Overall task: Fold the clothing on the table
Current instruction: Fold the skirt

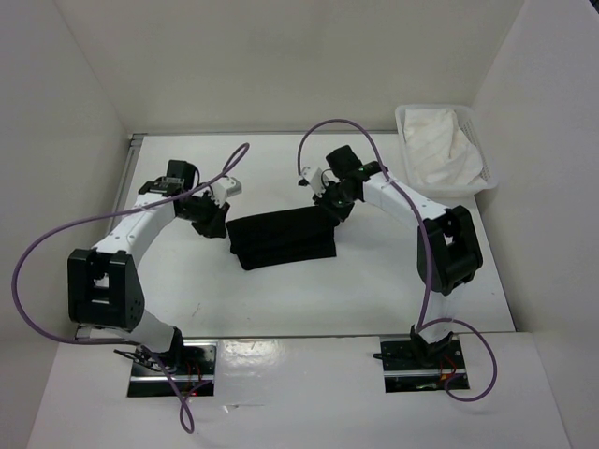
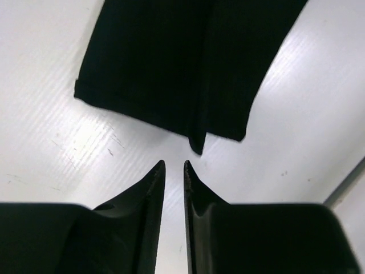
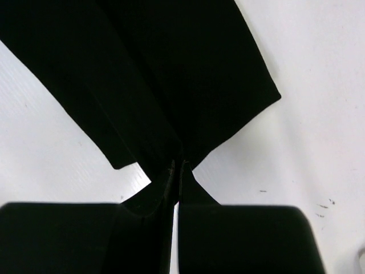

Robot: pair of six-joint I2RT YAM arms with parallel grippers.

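The black clothing [image 1: 281, 239] lies as a folded rectangle in the middle of the white table [image 1: 374, 290]. My left gripper [image 1: 215, 223] sits just off its left end. In the left wrist view the left gripper [image 2: 174, 166] is open by a narrow gap with bare table between the fingers, and a corner of the clothing [image 2: 171, 63] ends just ahead of the tips. My right gripper [image 1: 335, 210] is at the clothing's far right corner. In the right wrist view the right gripper [image 3: 177, 166] is shut on the edge of the clothing [image 3: 159, 74].
A white plastic bin [image 1: 482, 154] holding a white cloth [image 1: 440, 140] stands at the back right corner. A metal rail [image 1: 132, 168] runs along the table's left edge. White walls enclose the table on three sides. Purple cables loop above both arms.
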